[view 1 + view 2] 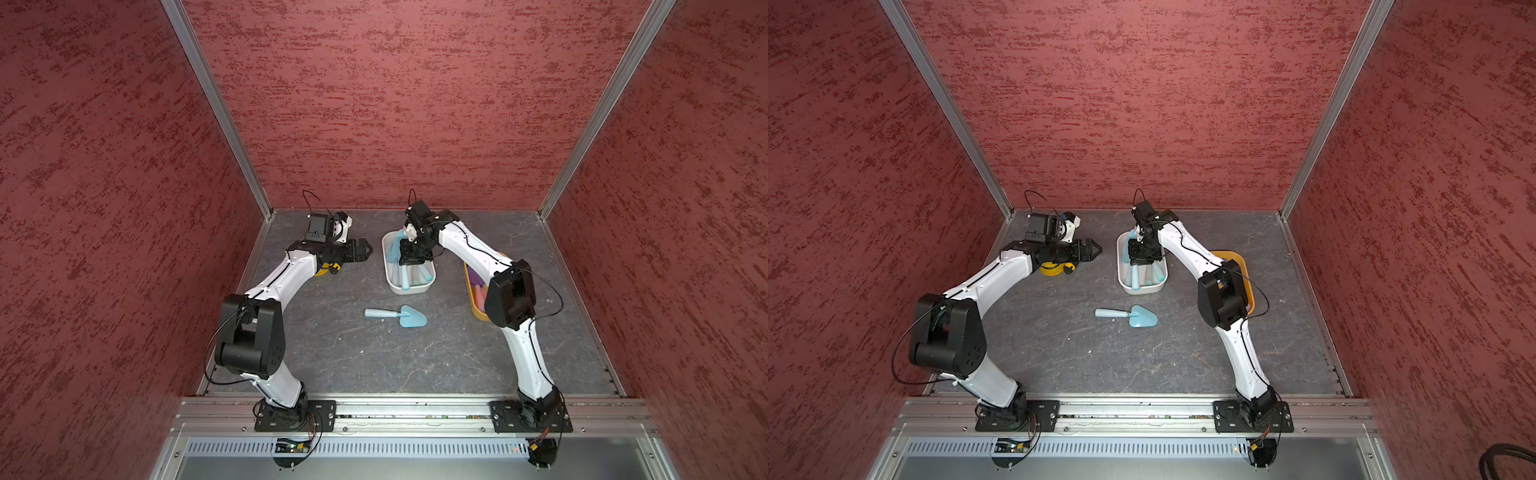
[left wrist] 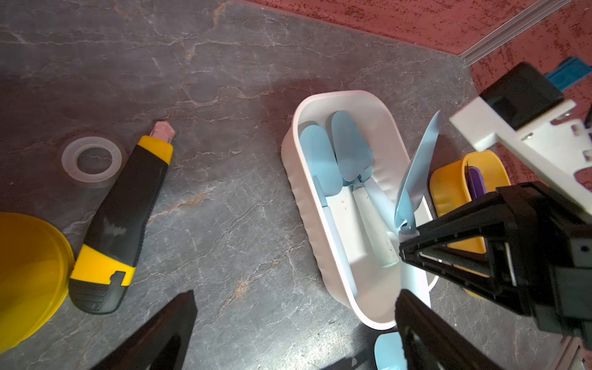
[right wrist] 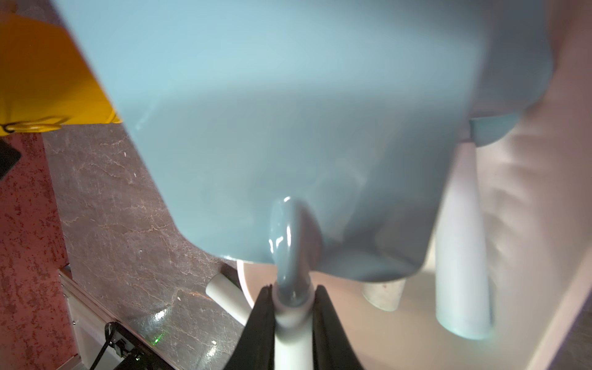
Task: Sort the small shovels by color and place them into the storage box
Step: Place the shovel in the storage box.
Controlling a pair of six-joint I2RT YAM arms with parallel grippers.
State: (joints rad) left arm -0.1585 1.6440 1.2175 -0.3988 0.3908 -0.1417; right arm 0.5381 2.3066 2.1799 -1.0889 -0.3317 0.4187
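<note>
Shovel [image 3: 288,96] in right pincer [image 3: 293,298], above white box [image 2: 304,208]

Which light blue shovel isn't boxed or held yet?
The lone shovel lying flat on the tabletop, nearer the arm bases than the white box. The rest lie in that box, bar one held by the right pincer.

The right arm [image 1: 1219,297] covers most of the orange box [image 1: 1233,255], so I cannot count the purple shovels [image 1: 476,277] inside. Close to the right wrist camera the held light blue shovel [image 3: 288,112] is a blur, its blade running past the frame.
</note>
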